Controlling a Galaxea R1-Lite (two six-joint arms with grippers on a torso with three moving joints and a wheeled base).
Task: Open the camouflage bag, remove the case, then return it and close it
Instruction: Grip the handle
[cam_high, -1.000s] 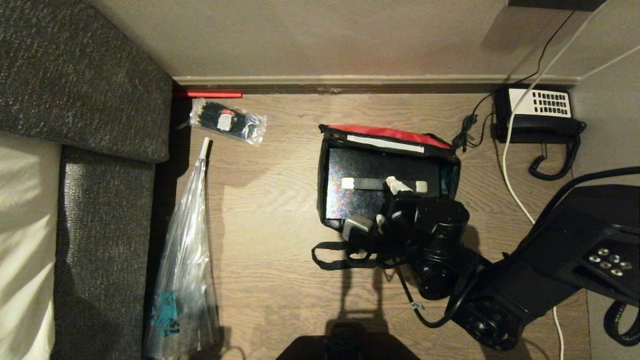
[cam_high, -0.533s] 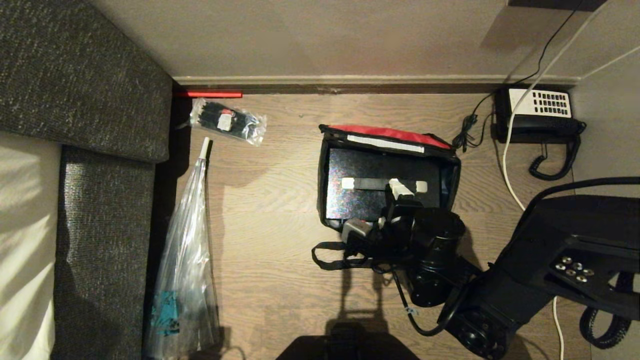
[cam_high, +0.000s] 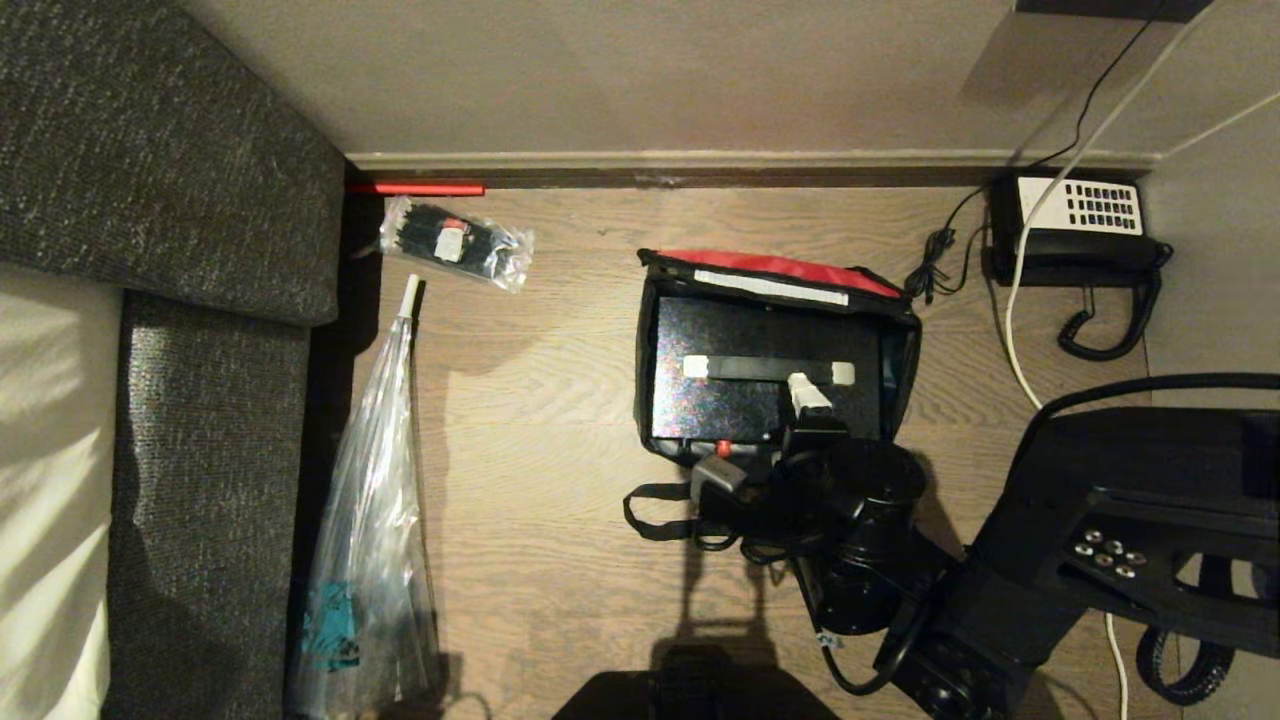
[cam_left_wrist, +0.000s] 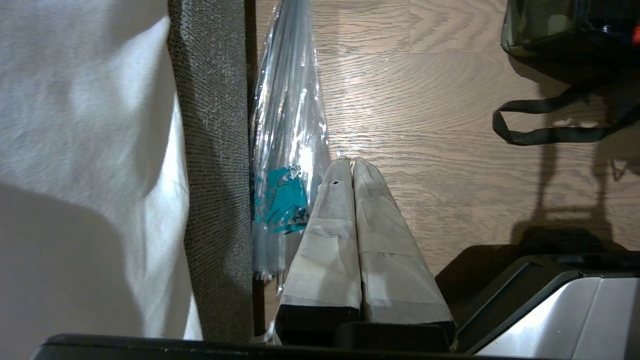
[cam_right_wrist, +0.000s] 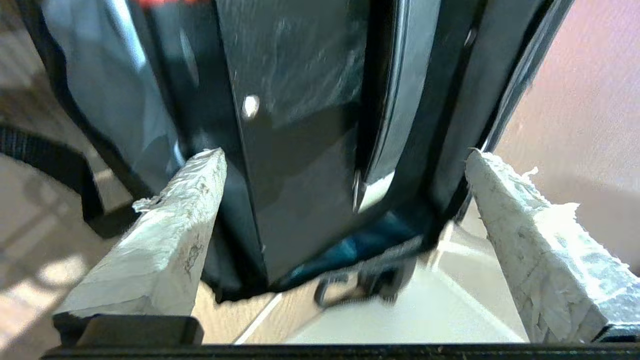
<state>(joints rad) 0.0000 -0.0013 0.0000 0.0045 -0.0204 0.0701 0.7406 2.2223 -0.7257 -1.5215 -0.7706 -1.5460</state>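
Observation:
The camouflage bag sits open on the wooden floor, its red lid edge folded back toward the wall. The case, glossy black, lies inside it with a small red button at the near edge. My right gripper hangs at the bag's near rim, open wide. In the right wrist view the case and the bag's silvery lining stand between the spread fingers, neither touching. My left gripper is parked beside the sofa, shut and empty.
A desk telephone with cables sits at the back right. A long clear plastic umbrella and a small bag of black ties lie left of the camouflage bag, beside the grey sofa. Black strap handles trail on the floor.
My right gripper has drawn back from over the case's top strip to the bag's near rim and opened wider. The red button now shows. The left arm has not moved.

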